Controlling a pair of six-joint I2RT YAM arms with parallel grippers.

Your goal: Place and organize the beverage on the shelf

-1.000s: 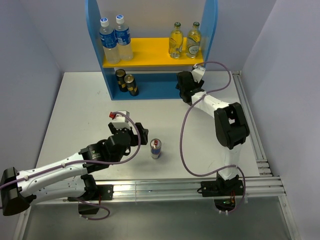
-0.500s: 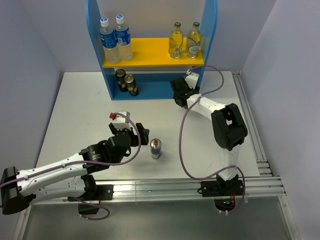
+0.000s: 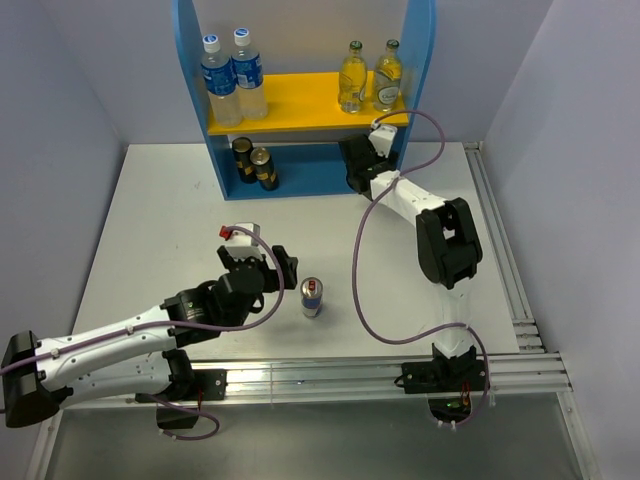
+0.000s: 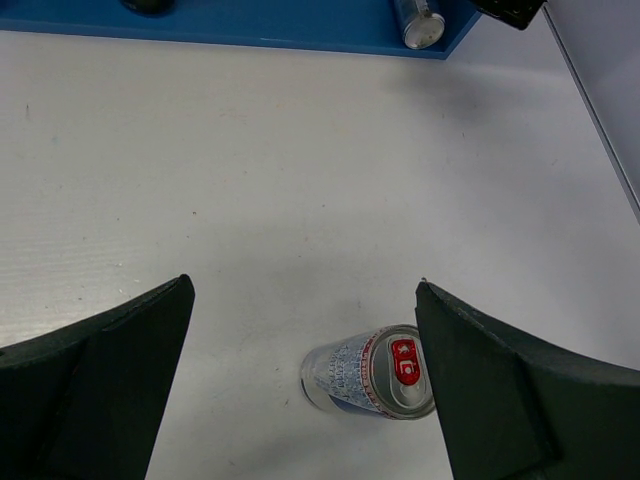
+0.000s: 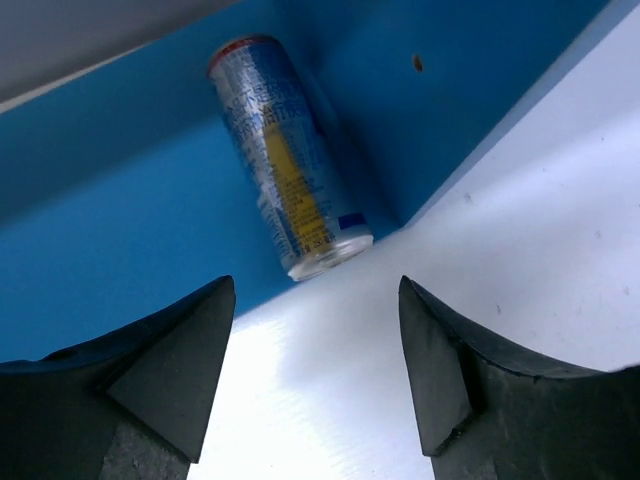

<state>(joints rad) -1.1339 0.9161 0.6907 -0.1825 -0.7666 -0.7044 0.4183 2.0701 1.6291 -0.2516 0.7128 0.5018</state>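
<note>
The shelf (image 3: pixel 190 60) stands at the back, with two green-capped glass bottles (image 3: pixel 350 78) at the right of its yellow board and two dark gold-topped cans (image 3: pixel 252 163) on its blue base at the left. A slim silver-blue can (image 3: pixel 312 297) stands on the table; in the left wrist view this can (image 4: pixel 375 372) sits between the fingers, close to the right one. My left gripper (image 3: pixel 288 268) (image 4: pixel 305 385) is open. My right gripper (image 3: pixel 358 168) (image 5: pixel 318 375) is open and empty, just in front of another silver-blue can (image 5: pixel 290 160) lying in the shelf's lower right corner.
Two blue-capped water bottles (image 3: pixel 230 75) stand at the left of the yellow board. The shelf's right side panel (image 3: pixel 425 60) is close to the right wrist. A purple cable (image 3: pixel 362 270) loops over the table beside the standing can. A rail (image 3: pixel 380 372) runs along the near edge.
My right gripper has stayed almost in place. My left gripper has barely moved; the can on the table stays put.
</note>
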